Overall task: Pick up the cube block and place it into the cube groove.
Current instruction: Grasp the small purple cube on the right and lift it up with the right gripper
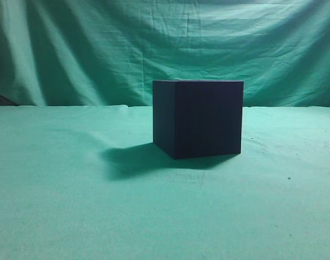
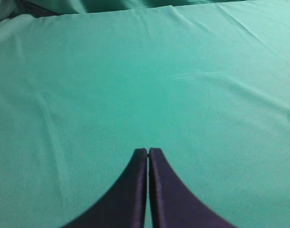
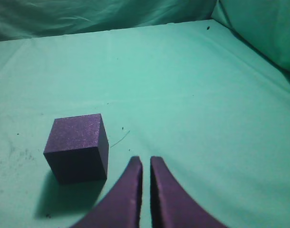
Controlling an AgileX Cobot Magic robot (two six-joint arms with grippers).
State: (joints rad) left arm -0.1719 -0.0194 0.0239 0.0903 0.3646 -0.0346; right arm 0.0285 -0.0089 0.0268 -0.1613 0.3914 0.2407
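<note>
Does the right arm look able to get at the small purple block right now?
Probably yes. The block sits alone on the green cloth, just left of the right end effector, nothing between them; the fingers look closed and must open.

Looks like staged lab/test setup, not home or shop. Green cloth draped over table, same wrinkled green fabric hung as backdrop behind, filling whole exterior view. No furniture, walls or household clutter visible. Only props on cloth: large dark box mid-table, small purplish cube block in right wrist view. Plain foam-like shapes on uniform backdrop point to controlled recording bench.
</note>
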